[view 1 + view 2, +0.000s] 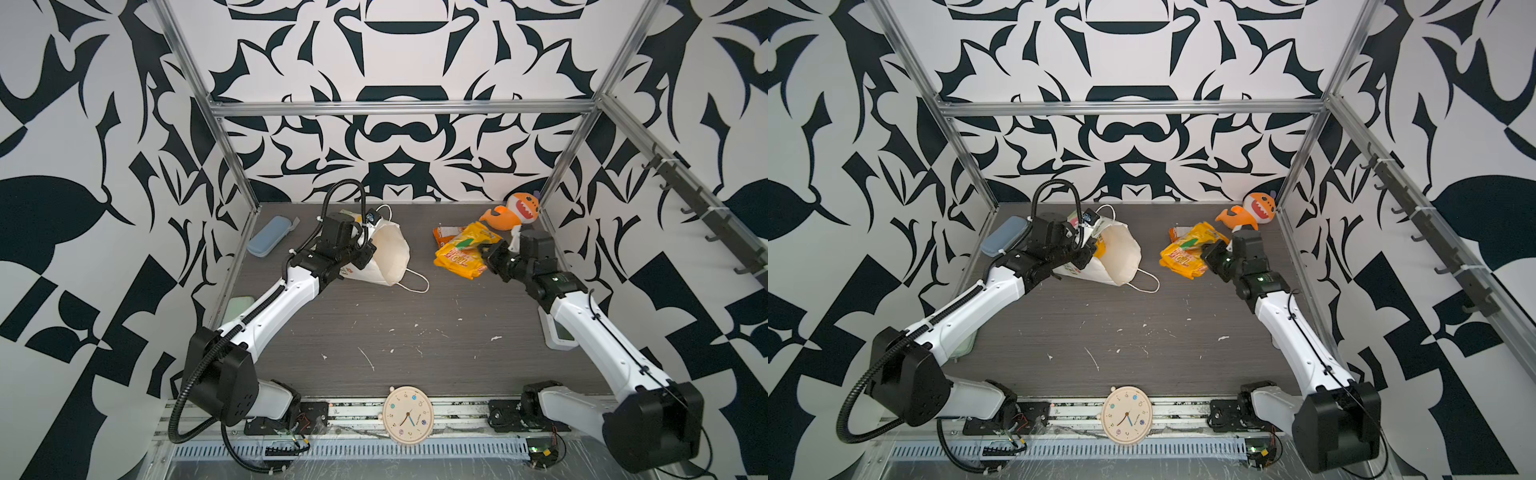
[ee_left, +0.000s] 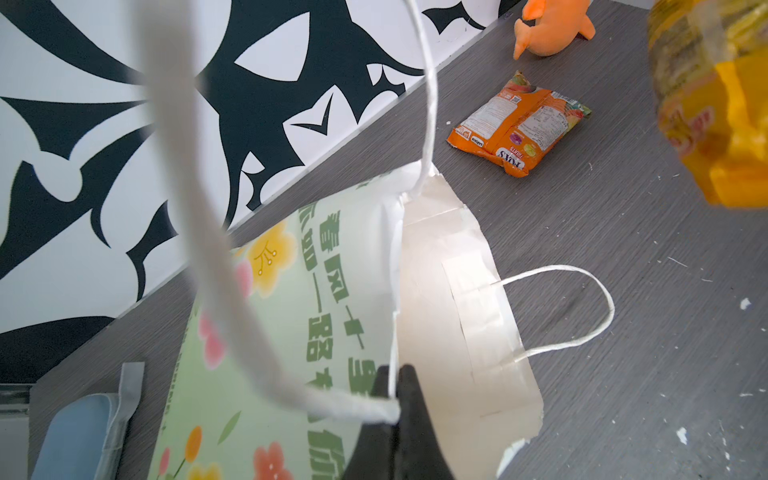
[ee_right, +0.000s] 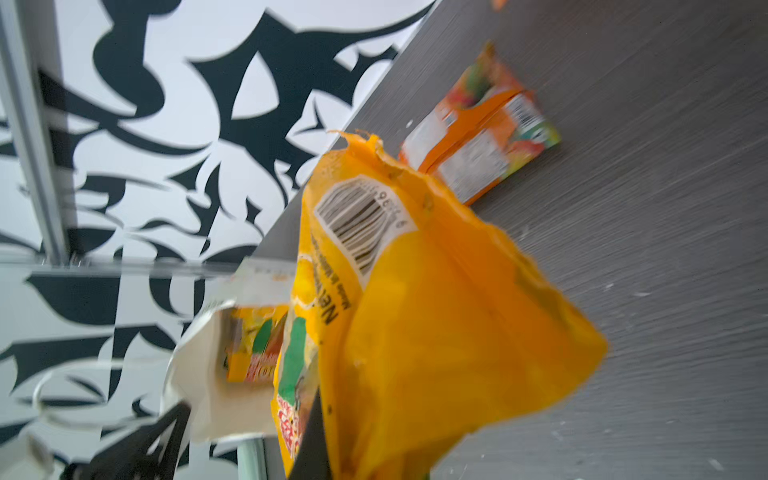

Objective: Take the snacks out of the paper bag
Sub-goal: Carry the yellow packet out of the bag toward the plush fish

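On the bench (image 1: pixel 415 324), the paper bag (image 1: pixel 390 249) lies on its side at back left, a case (image 1: pixel 269 235) left of it, packets (image 1: pixel 461 253) right of it, a plush toy (image 1: pixel 517 210) behind those.

Bright, even light falls from overhead, and shadows on the counter (image 1: pixel 395 324) are soft. Both top views bow at their edges. My right wrist view is streaked with blur. In my left wrist view, the cord handle (image 2: pixel 178 166) of the paper bag (image 2: pixel 332 270) and the yellow packet (image 2: pixel 715 124) are out of focus.
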